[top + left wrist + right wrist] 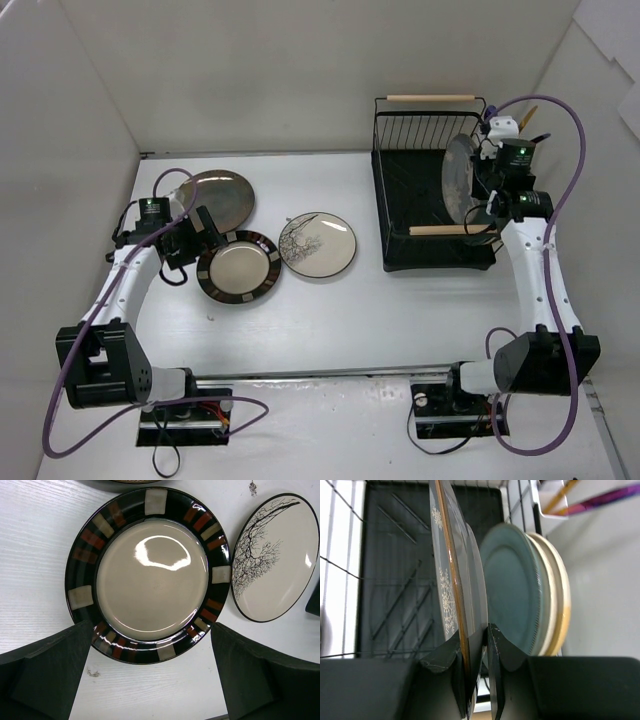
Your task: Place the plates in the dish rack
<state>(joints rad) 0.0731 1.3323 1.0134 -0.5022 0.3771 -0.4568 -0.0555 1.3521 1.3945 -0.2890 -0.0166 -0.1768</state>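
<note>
- The right gripper (477, 635) is clamping the rim of a round dark grey ceramic plate with white floral print (451, 565), holding it upright in the rectangular black wire dish rack (405, 200).
- A round teal plate (512, 585) and a cream plate (557, 597) are standing beside it.
- The left gripper (151, 630) is hovering, jaws spread wide, over a dark-rimmed beige plate (150, 577) lying on the white table (330, 310).

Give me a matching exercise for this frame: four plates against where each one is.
1 striped-rim plate
2 branch-pattern plate
3 grey floral plate
4 teal plate

A upright beside a cream plate
B flat on the table, away from both grippers
C flat before the open left gripper
D clamped on edge by the right gripper, over the dish rack

Pairs: 1-C, 2-B, 3-D, 4-A
</note>
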